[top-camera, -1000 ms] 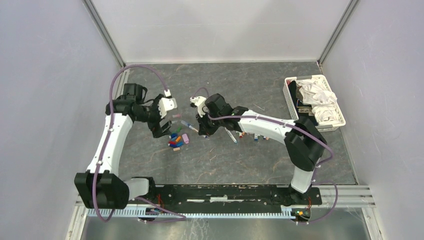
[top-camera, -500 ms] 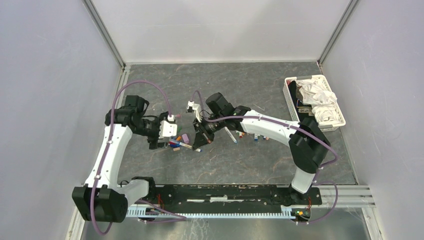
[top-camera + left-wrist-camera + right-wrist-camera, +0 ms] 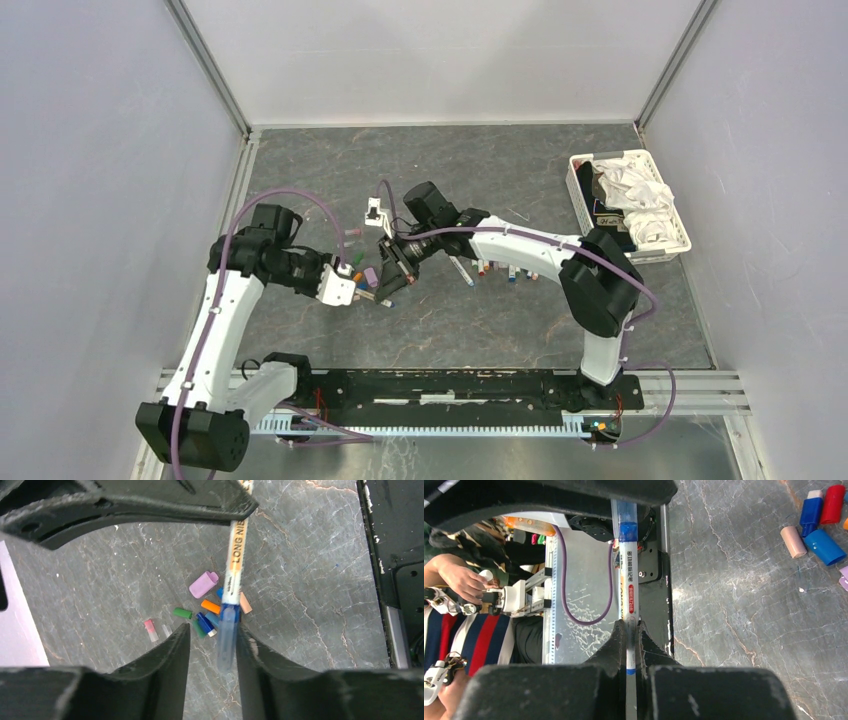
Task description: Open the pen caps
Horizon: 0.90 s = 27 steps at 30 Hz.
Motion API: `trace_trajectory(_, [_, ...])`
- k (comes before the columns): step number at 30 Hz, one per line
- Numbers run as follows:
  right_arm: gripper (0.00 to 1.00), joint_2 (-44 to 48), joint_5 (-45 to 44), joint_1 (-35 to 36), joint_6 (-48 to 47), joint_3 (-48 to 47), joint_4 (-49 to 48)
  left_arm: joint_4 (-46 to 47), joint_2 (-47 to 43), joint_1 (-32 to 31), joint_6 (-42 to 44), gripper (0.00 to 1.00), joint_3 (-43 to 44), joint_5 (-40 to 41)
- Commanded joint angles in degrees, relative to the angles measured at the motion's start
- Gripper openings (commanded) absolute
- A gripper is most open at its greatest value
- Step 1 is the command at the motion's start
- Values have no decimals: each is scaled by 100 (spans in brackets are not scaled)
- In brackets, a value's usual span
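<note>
My right gripper is shut on a white pen barrel. The pen's translucent blue cap is on its far end and points at my left gripper. That cap sits between the left fingers, against the right one. A gap shows on the other side, so the jaws stand open around it. Loose pen caps lie on the table below: purple, orange, green, blue and pink. From above they form a small pile.
More pens lie in a row to the right of the right gripper. A white basket of cloth stands at the right wall. Blue, red and pink caps show in the right wrist view.
My left gripper has swung to the pen's capped end, and its jaws have narrowed around the cap. The right gripper has tilted the pen towards it.
</note>
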<state>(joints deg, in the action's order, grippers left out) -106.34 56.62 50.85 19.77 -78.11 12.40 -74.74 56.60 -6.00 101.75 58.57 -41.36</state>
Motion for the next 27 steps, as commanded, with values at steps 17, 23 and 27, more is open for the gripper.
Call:
trace_trajectory(17, [50, -509, 336, 180, 976, -642, -948, 109, -218, -446, 317, 2, -191, 279])
trace_trajectory(23, [51, -784, 437, 310, 1817, -703, -2009, 241, -279, -455, 168, 2, -174, 135])
trace_trajectory(27, [45, -968, 438, 319, 2018, -951, -2078, 246, -289, -462, 183, 2, -162, 81])
